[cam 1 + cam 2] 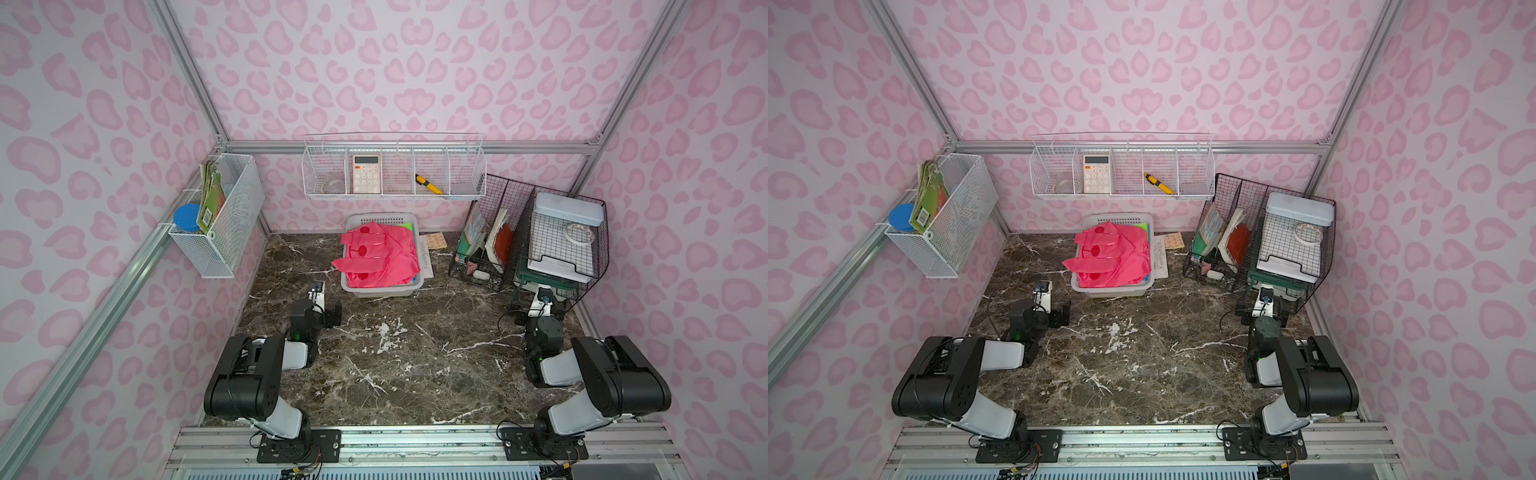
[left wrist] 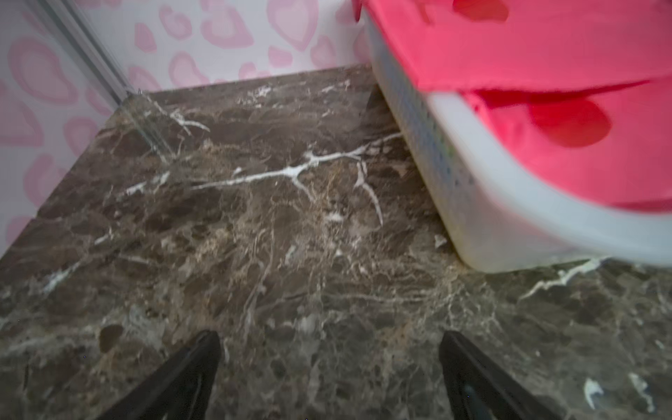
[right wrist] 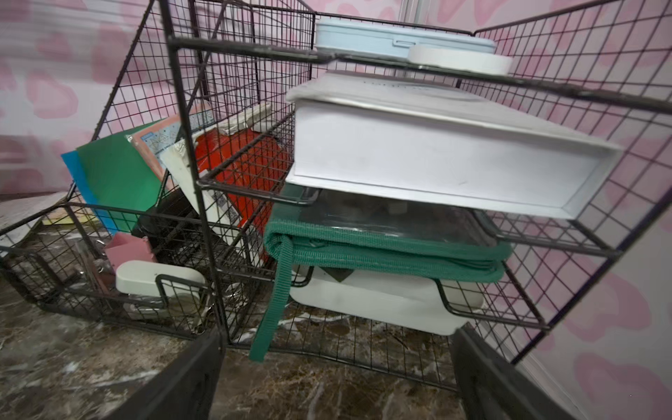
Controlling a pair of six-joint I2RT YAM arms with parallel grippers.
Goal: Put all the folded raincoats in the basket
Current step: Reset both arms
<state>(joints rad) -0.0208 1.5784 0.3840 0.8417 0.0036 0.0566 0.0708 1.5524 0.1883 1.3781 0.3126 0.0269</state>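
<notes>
Pink with red dots, the folded raincoat (image 1: 380, 253) lies inside the basket (image 1: 384, 289), which stands at 12 o'clock on the table (image 1: 395, 365), close to the back wall. In both top views the raincoat fills most of the basket (image 1: 1115, 291), and one flap of the raincoat (image 1: 1113, 257) hangs over the rim on the 9 o'clock side. A green edge (image 1: 408, 226) shows under the fabric at the far corner toward 1 o'clock; what it belongs to I cannot tell.

At about 7 o'clock from the basket, the left claw (image 2: 329, 342) hangs over bare marble, apart from the basket. Its jaws are spread wide with nothing between them. The left wrist view shows the basket's perforated wall (image 2: 469, 203) and the raincoat (image 2: 545, 54) off to one side of the jaws, blurred.

The right claw (image 3: 338, 338) sits at 3 o'clock on the table, right in front of the black wire rack (image 3: 218, 109). Its jaws are likewise spread and hold nothing. Whether they touch the rack's wire I cannot tell. In the rack a white box (image 3: 436, 152) rests on a tier above a green pouch (image 3: 382, 251).

A sheet of paper (image 1: 428, 259) lies just beside the basket at its 3 o'clock. On the back wall a white wire shelf (image 1: 395, 193) holds a calculator (image 1: 366, 174) and a yellow cutter (image 1: 429, 185).
</notes>
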